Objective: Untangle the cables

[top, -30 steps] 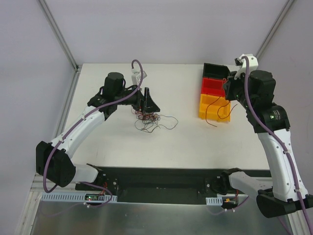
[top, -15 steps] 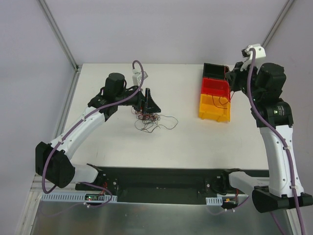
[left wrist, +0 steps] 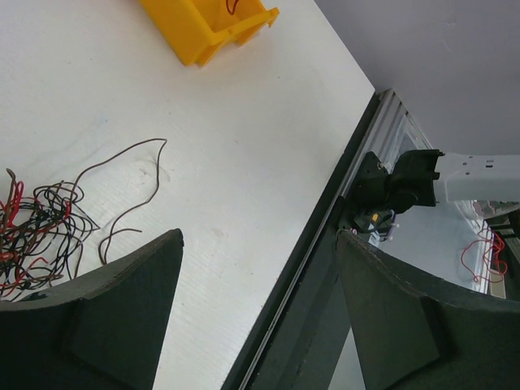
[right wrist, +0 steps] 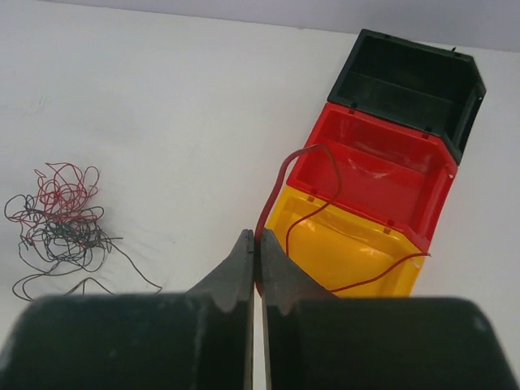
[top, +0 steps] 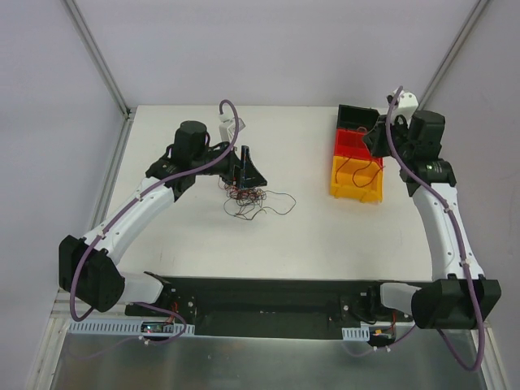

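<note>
A loose tangle of thin red and black cables lies on the white table; one dark strand trails off to the right. My left gripper hangs just behind the tangle, open and holding nothing. In its wrist view the tangle sits left of the left gripper. My right gripper is above the bins, shut on a single red cable. That cable loops from the right gripper over the red and yellow bins. The tangle shows far left in the right wrist view.
A black bin, a red bin and a yellow bin stand in a row at the back right. The table's dark front edge runs well away from the left gripper. Grey walls enclose the table.
My right gripper has come lower with the red cable, staying above the bins. The cable's free end is now over the yellow bin. The left arm stayed still.
</note>
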### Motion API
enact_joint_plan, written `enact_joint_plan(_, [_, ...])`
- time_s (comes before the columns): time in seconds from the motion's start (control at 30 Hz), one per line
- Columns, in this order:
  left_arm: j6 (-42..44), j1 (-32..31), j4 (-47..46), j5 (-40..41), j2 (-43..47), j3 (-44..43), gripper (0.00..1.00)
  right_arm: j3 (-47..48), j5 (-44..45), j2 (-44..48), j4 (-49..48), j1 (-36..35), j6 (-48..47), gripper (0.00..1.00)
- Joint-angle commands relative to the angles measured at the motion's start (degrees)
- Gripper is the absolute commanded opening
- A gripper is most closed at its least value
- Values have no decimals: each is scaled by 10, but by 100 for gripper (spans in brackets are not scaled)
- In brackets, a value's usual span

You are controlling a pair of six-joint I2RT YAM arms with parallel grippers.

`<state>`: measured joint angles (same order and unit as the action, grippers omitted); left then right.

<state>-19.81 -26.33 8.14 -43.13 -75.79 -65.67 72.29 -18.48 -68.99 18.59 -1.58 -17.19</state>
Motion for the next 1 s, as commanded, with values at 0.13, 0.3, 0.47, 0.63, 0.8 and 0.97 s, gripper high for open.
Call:
enact_joint_plan(0.13, [18, -5, -17, 2, 5, 3, 75, -76, -43, -35, -148, 51, 253, 0])
enact_joint_plan(0.3, [17, -5, -17, -2, 4, 3, 75, -138, -90, -84, -183, 112, 403, 0])
enact_joint_plan(0.47, [14, -5, -17, -3, 5, 2, 75, -173, -74, -126, -179, 137, 441, 0])
enact_joint_plan(0.63, [14, -5, -17, -5, -2, 0, 75, -158, -78, -191, -168, 142, 490, 0])
enact_joint_plan(0.8, [14, -5, -17, 0, -4, 2, 75, -131, -82, -249, -174, 134, 523, 0])
enact_joint_plan(0.97, [13, -5, -17, -4, -9, 2, 75, -93, -42, -297, -138, 109, 491, 0])
